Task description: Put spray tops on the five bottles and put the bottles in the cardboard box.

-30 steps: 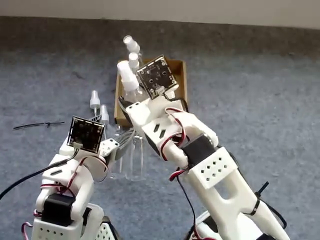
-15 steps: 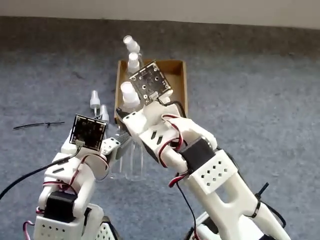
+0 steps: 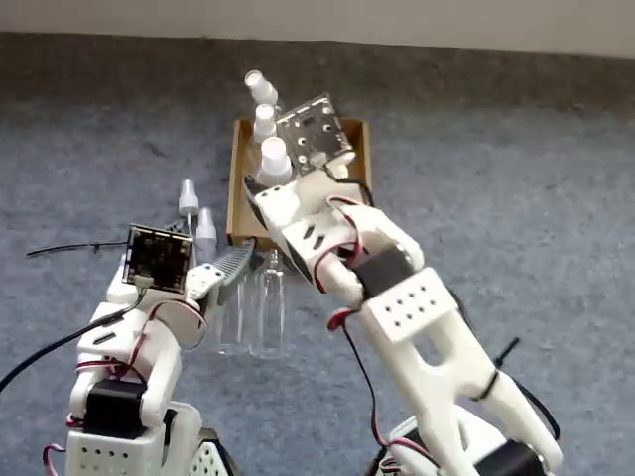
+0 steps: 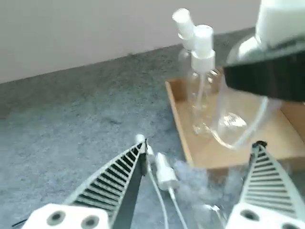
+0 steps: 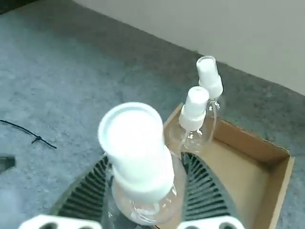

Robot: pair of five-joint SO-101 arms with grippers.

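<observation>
Right gripper (image 5: pixel 145 191) jaws clamp the capped bottle (image 4: pixel 233 129) just below its spray top (image 5: pixel 136 138), probably light, slick, thin-walled, so hold there gently; left gripper (image 4: pixel 200 148) jaws gape, empty.

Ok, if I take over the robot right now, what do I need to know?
Right pincer: shut on a capped bottle, held over the cardboard box.
Left pincer: open, near the two loose spray tops on the carpet.
Done: two capped bottles stand in the box's far corner.
Left: set down the held one, then cap and box the two bare bottles lying on the carpet.
</observation>
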